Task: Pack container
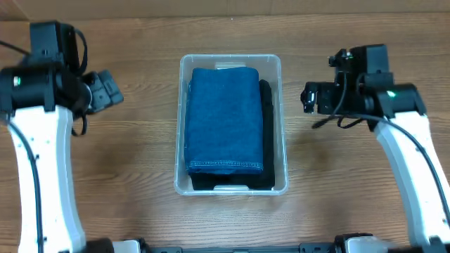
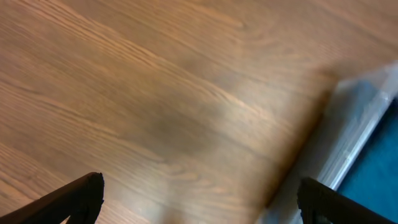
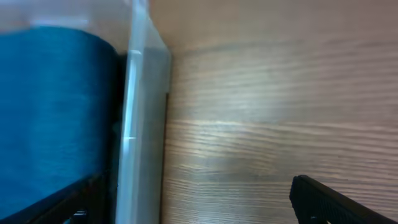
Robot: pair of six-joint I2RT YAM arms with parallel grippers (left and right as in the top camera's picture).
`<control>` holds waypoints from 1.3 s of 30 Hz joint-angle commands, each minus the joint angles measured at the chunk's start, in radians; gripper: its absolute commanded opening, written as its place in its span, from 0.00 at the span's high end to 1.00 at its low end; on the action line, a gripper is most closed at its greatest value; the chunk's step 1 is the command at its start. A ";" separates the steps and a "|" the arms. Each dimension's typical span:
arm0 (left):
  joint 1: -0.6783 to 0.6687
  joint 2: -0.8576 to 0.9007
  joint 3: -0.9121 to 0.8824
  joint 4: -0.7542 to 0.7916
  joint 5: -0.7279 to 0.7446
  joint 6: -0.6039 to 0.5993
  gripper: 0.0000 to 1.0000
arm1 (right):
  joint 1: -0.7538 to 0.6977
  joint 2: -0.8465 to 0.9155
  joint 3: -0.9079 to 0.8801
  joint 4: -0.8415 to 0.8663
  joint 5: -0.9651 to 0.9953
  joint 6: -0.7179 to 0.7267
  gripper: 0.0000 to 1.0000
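The clear container (image 1: 283, 119) sits at the table's middle. It holds a folded blue denim garment (image 1: 223, 119) lying on a black garment (image 1: 268, 140). My left gripper (image 1: 109, 89) is open and empty, left of the container. In the left wrist view its fingers (image 2: 199, 199) spread over bare wood, with the container's edge (image 2: 354, 124) at the right. My right gripper (image 1: 309, 97) is open and empty, right of the container. In the right wrist view its fingers (image 3: 205, 199) straddle the container's wall (image 3: 140, 124), with the blue garment (image 3: 53, 106) behind it.
The wooden table (image 1: 126, 161) stretches to both sides of the container. The white arms (image 1: 42, 176) stand at the left and right edges.
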 commanded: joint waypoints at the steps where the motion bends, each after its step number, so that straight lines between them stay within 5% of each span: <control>1: 0.005 -0.275 -0.270 0.131 0.100 0.113 0.00 | 0.001 -0.209 -0.033 0.008 0.017 0.020 0.00; 6: 0.005 -0.739 -0.742 0.351 0.188 0.113 0.00 | 0.002 -0.526 -0.318 0.143 0.021 0.053 0.00; 11: 0.005 -0.992 -0.941 0.383 0.166 0.049 0.00 | 0.002 -0.728 -0.508 0.108 0.035 0.081 0.00; 28: 0.005 -0.988 -0.946 0.315 0.163 0.049 0.00 | 0.002 -0.758 -0.509 0.047 0.035 0.081 0.00; 33: 0.005 -0.988 -0.946 0.315 0.163 0.049 0.00 | 0.001 -1.009 -0.654 0.158 0.069 0.062 0.00; 39: 0.005 -0.988 -0.946 0.315 0.163 0.049 0.00 | 0.001 -1.428 -1.096 0.577 0.078 0.059 0.00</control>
